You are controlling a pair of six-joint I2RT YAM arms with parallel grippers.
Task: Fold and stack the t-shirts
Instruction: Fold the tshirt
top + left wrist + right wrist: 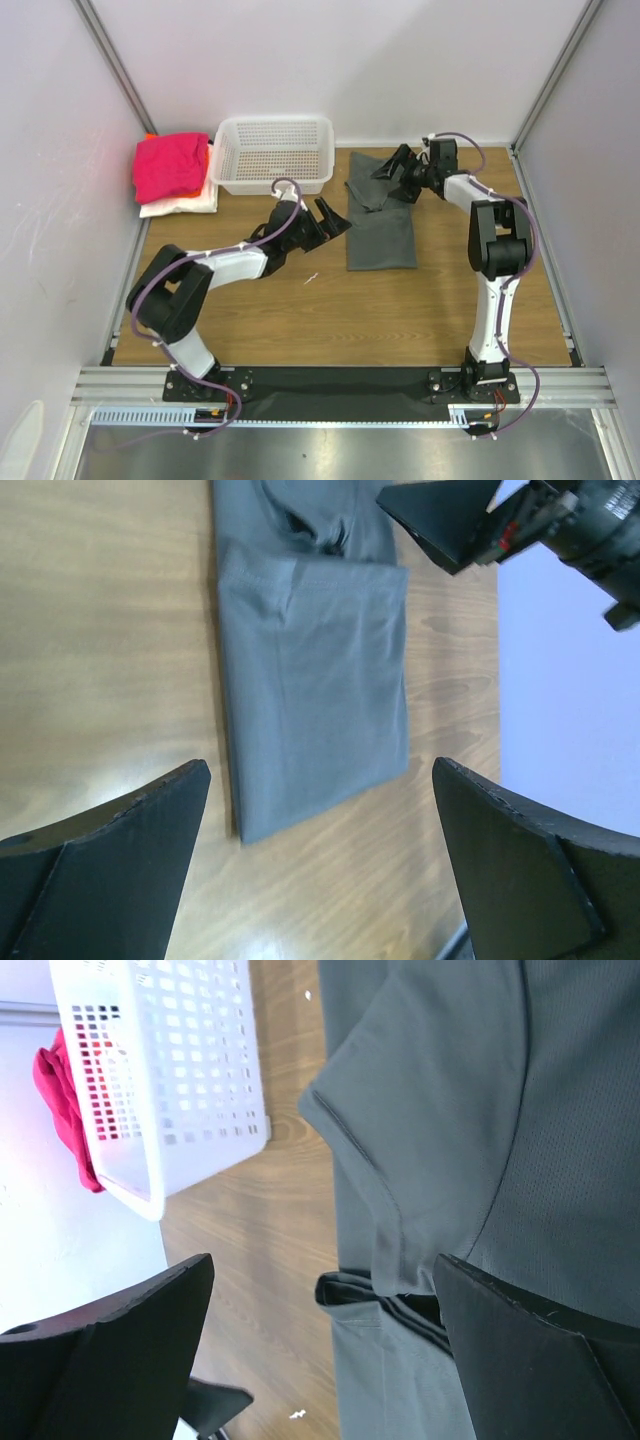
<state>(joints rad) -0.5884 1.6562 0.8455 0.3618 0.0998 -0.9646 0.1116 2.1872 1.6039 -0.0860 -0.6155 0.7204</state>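
A dark grey t-shirt [380,222] lies partly folded in a long strip on the wooden table; it also shows in the left wrist view [315,690] and the right wrist view [470,1110]. A stack of magenta-pink [168,165], orange and white [180,205] shirts lies at the back left. My left gripper [332,218] is open and empty just left of the grey shirt. My right gripper [396,166] is open above the shirt's far end, holding nothing.
A white plastic mesh basket [228,172] stands at the back, between the shirt stack and the grey shirt; it also shows in the right wrist view [180,1070]. A small white scrap [311,277] lies on the table. Walls enclose three sides.
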